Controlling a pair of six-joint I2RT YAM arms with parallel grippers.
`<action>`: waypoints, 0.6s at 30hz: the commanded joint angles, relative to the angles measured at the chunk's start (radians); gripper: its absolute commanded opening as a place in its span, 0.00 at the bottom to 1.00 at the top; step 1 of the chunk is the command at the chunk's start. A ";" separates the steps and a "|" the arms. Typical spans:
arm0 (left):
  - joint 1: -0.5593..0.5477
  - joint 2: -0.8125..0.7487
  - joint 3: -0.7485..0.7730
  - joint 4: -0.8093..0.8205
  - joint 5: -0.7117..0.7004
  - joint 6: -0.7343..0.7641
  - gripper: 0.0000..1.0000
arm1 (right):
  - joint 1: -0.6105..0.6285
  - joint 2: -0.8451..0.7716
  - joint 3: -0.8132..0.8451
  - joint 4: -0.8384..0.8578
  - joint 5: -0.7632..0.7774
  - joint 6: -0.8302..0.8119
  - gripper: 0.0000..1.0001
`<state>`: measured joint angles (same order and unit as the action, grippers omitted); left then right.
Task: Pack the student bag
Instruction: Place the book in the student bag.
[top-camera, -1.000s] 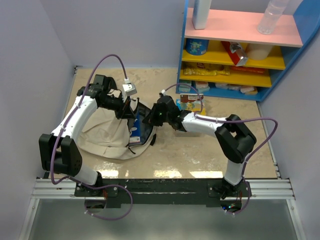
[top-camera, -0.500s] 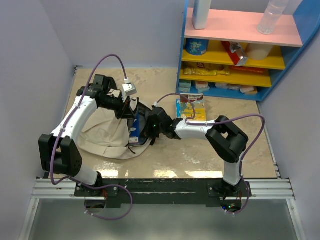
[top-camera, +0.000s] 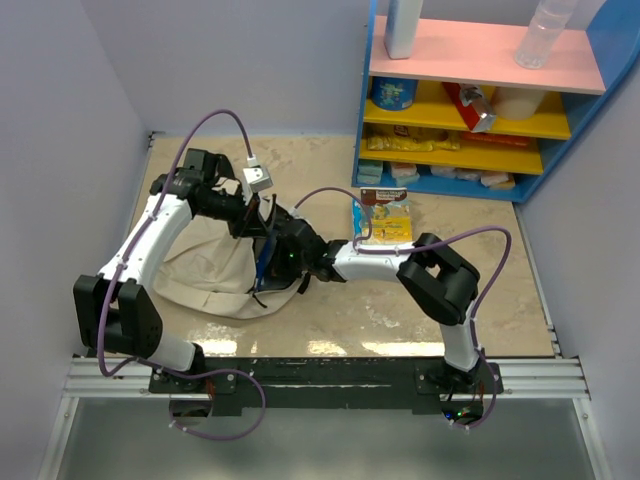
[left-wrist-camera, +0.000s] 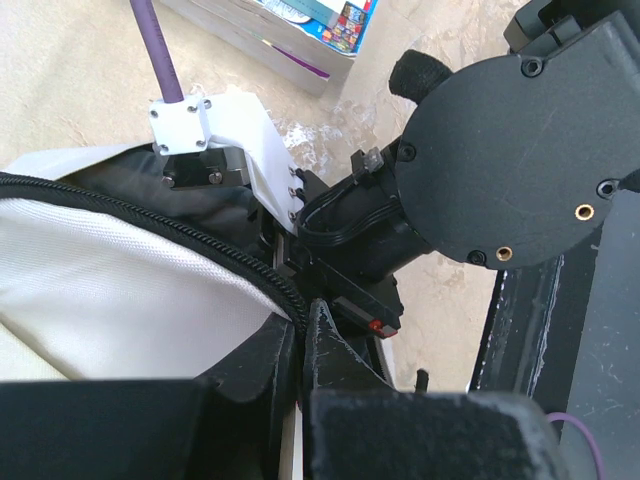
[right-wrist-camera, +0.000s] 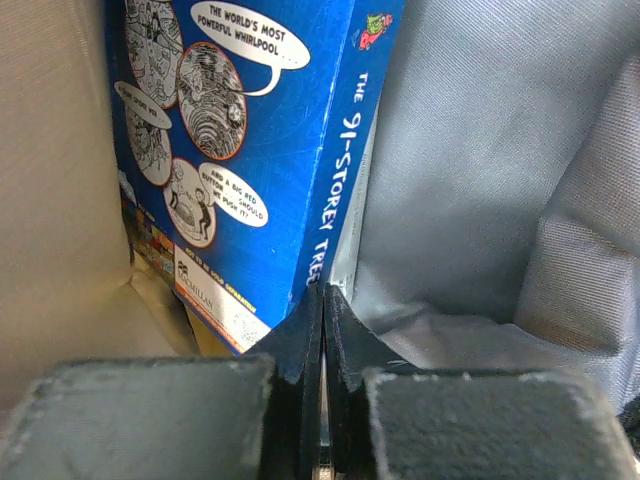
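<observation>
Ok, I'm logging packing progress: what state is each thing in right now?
Beige fabric backpack: open.
Blue paperback book: inside the backpack.
Yellow flat book: lying flat outside the backpack.
Left gripper: shut on the backpack's zipper edge.
Right gripper: shut, inside the backpack.

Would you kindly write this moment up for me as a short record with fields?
Student bag: lying on the table, mouth towards the right arm
Left jaws: shut on the bag's black zip edge
Blue book: upright inside the bag, grey lining beside it
Right jaws: shut, inside the bag, tips at the blue book's lower spine
Yellow book: flat on the table, before the shelf
</observation>
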<state>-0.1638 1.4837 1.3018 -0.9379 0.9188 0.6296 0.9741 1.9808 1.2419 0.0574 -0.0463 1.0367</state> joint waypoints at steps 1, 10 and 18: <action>0.001 -0.059 0.011 0.025 0.060 0.007 0.00 | 0.002 -0.001 0.042 0.016 0.063 0.026 0.00; 0.001 -0.048 0.019 -0.010 0.078 0.033 0.00 | -0.043 0.000 0.062 -0.033 0.192 -0.050 0.00; 0.001 -0.040 0.020 -0.024 0.077 0.036 0.00 | -0.092 0.073 0.160 -0.030 0.177 -0.050 0.00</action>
<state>-0.1638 1.4666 1.3014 -0.9516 0.9104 0.6479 0.8852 2.0232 1.3315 0.0189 0.0959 1.0019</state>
